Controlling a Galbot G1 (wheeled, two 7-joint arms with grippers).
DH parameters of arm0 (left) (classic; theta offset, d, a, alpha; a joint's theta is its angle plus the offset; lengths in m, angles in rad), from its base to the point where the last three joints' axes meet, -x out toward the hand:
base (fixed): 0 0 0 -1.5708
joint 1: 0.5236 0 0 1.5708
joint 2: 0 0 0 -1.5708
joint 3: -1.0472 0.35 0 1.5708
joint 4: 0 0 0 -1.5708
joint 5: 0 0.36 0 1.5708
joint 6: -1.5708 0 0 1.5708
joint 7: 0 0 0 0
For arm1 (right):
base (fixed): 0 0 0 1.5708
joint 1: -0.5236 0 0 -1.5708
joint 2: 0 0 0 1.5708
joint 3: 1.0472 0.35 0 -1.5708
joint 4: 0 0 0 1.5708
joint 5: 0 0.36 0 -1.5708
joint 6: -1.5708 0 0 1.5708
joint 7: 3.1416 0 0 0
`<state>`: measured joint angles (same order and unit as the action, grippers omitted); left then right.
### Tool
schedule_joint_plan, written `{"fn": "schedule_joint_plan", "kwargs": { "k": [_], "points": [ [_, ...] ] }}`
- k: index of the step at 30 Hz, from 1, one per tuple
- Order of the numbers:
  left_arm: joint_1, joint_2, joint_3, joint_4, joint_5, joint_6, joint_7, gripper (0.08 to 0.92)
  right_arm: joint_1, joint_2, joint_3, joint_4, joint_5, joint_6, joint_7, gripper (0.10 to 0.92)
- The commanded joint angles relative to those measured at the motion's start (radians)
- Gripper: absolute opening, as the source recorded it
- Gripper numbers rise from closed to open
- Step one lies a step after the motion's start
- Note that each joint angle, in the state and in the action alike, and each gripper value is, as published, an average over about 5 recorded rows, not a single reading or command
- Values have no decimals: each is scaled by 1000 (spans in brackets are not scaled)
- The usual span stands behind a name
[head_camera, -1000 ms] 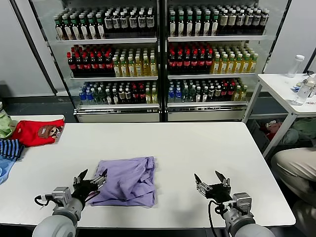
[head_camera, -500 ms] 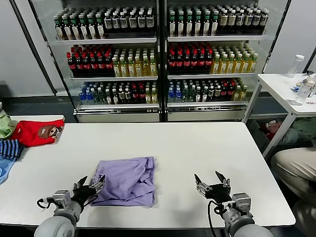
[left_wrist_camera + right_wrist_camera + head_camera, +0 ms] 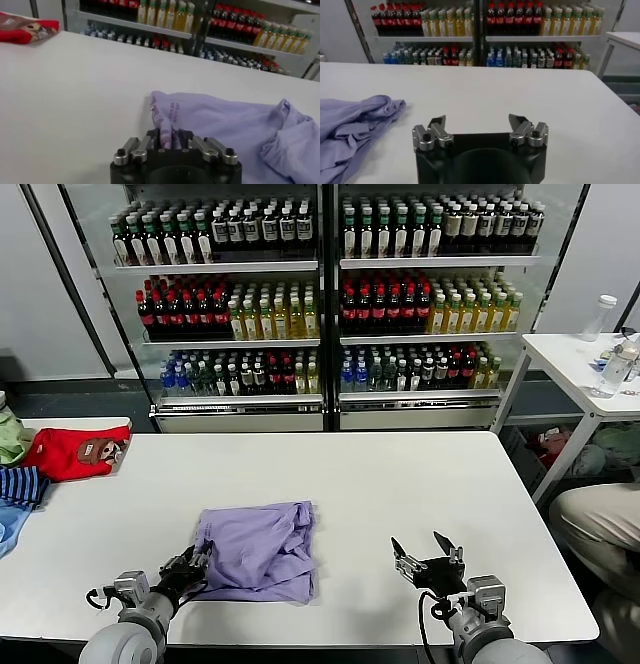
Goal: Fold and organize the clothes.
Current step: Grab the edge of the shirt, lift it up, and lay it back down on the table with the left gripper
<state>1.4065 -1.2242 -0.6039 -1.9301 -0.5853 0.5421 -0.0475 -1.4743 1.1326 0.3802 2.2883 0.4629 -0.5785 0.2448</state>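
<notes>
Nearest to me, my left gripper (image 3: pixel 190 565) sat low at the table's near edge with its fingers closing on a fold at the near-left corner of the lavender T-shirt (image 3: pixel 259 549); the left wrist view showed the cloth (image 3: pixel 225 125) between the closing jaws, so I judged the grasp not yet firm. The shirt spread away from that pincer toward the robot's right and slightly forward, lying as a rumpled, roughly square bundle on the near middle of the white table (image 3: pixel 400 474), some small printed lettering visible near my left gripper. My right gripper (image 3: pixel 428 557) hovered low over bare tabletop with its fingers spread wide and nothing between them, clearly apart from the shirt's right edge, which lay off toward the robot's left of it. The left arm was therefore the one in contact, and I judged any pull or fold would start from that corner. Farther off, a red garment (image 3: pixel 72 451) and a striped garment (image 3: pixel 20 484) lay at the far-left edge. Beyond the table stood drink coolers (image 3: pixel 320 304), with a side table (image 3: pixel 575 359) to the right.
</notes>
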Motion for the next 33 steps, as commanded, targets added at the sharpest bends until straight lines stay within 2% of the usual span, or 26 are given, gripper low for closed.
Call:
{"fn": "schedule_joint_plan", "kwargs": {
  "k": [1, 4, 7, 12, 16, 18, 20, 25, 29, 33],
  "points": [
    [-3, 17, -64, -76, -33, 12, -5, 238, -3, -1, 6, 3, 0, 0, 0, 823],
    [13, 67, -192, -180, -31, 31, -11, 156, -5, -3, 12, 4, 1, 0, -1, 823],
    [33, 144, -365, -231, -18, 40, -1, 118, -4, -3, 12, 3, 1, 0, -2, 823],
    [86, 280, -627, -159, 54, 40, 70, 117, -1, -1, 9, -5, 2, 1, -8, 823],
    [115, 339, -674, -121, 72, 40, 133, 117, 9, 5, 1, -12, 1, 1, -12, 823],
    [107, 331, -618, -159, 79, 41, 139, 117, 13, 9, -8, -12, -2, 1, -11, 823],
    [90, 291, -495, -229, 111, 41, 139, 117, 13, 12, -14, -9, -7, 1, -10, 823],
    [48, 91, 2, -377, 287, 40, 149, 117, -10, 9, 9, 4, -12, 1, -10, 823],
    [24, -69, 351, -347, 457, 39, 160, 117, -28, 7, 31, 14, -12, 1, -9, 823],
    [-45, -197, 487, -239, 513, 28, 126, 117, -36, 13, 34, 18, -18, 1, -8, 823]
  ]
}}
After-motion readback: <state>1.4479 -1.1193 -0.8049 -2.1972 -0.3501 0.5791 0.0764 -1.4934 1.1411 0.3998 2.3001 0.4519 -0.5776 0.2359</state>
